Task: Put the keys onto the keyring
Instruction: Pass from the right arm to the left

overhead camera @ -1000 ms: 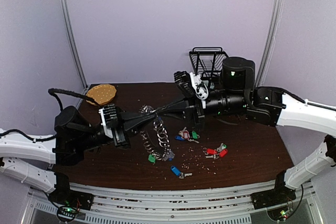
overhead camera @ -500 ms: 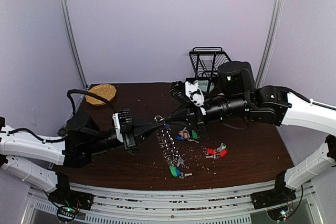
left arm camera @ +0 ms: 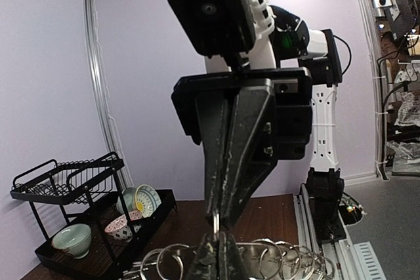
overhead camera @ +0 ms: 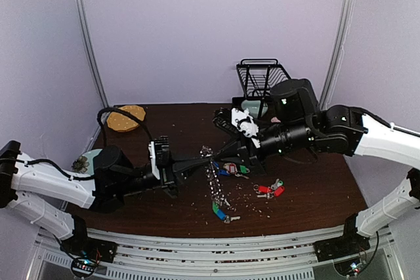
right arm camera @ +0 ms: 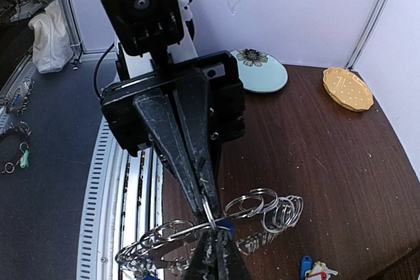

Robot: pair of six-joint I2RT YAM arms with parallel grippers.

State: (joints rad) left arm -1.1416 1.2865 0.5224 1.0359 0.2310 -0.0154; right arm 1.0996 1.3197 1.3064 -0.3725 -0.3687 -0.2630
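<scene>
The keyring (overhead camera: 212, 178), a chain of linked silver rings, hangs from both gripper tips down to the table. My left gripper (overhead camera: 202, 159) and right gripper (overhead camera: 212, 154) meet tip to tip, each shut on the same top ring (left arm camera: 217, 224). The left gripper (left arm camera: 220, 248) sees more rings (left arm camera: 289, 257) trailing beside it. In the right wrist view, the right gripper (right arm camera: 213, 244) pinches that ring with loops (right arm camera: 266, 206) spread either side. A green-tagged key (overhead camera: 215, 210) sits at the chain's lower end. Loose keys lie on the table: blue tag (overhead camera: 224, 216), a mixed bunch (overhead camera: 231, 168), red tags (overhead camera: 269, 189).
A black wire dish rack (overhead camera: 258, 75) with bowls (left arm camera: 71, 238) stands at the back right. An orange round disc (overhead camera: 126, 117) lies back left. A pale plate (right arm camera: 261, 73) sits by the left arm. Crumbs dot the brown table (overhead camera: 315, 188).
Both grippers have moved only a little, still tip to tip. The keyring went from a draped loop to a straight hanging chain, its green-tagged key shifting right.
</scene>
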